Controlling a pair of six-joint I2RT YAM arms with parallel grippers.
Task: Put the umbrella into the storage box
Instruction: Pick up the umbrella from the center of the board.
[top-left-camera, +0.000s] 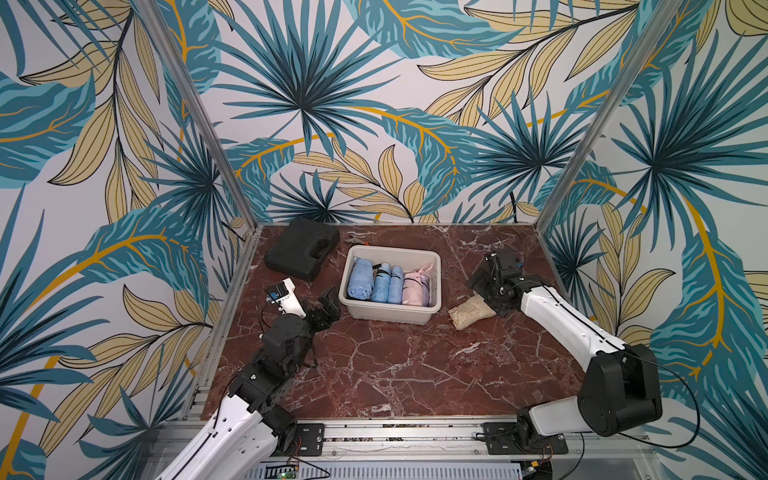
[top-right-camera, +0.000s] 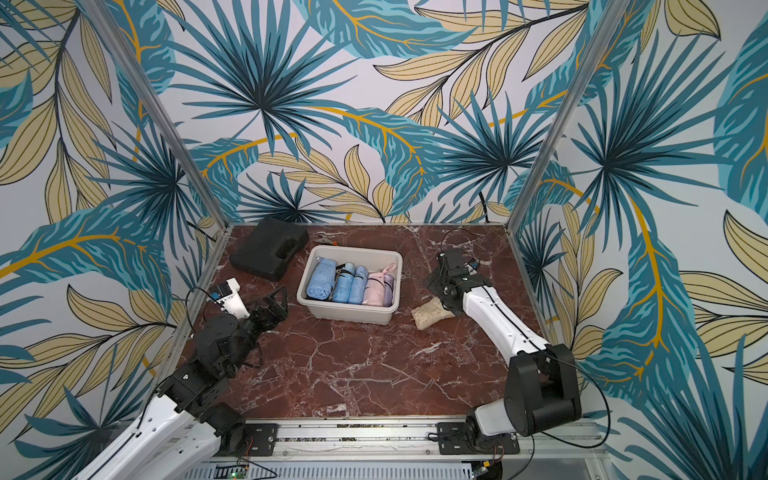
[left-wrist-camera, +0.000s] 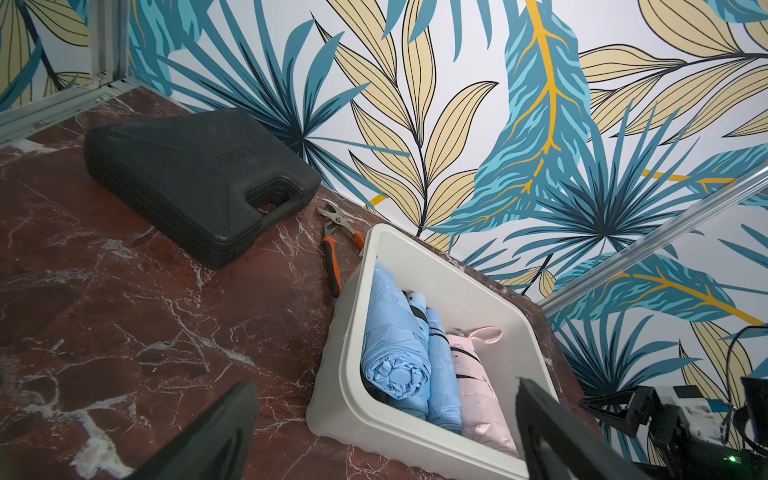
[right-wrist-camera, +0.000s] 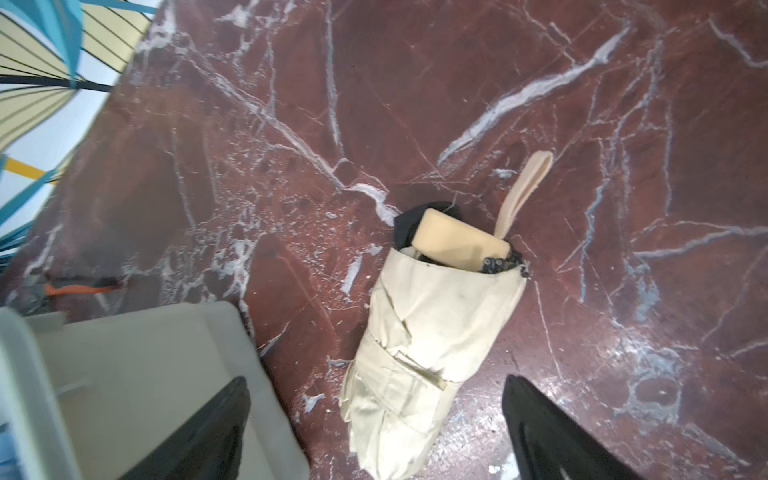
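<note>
The right gripper (right-wrist-camera: 376, 380) hangs with its jaws spread wide on either side of the folded end of the beige umbrella (right-wrist-camera: 424, 345); neither jaw touches it. The umbrella lies on the table (top-left-camera: 395, 365) just right of the storage box (top-left-camera: 388, 318), outside it. The left gripper (top-left-camera: 328, 307), also wide open and empty, hovers by the box's left wall. Inside the box lie three blue umbrellas (top-left-camera: 359, 284) and a pink umbrella (top-left-camera: 415, 286). Farther back sit a black case (top-left-camera: 301, 249) and pliers (top-left-camera: 353, 237).
</note>
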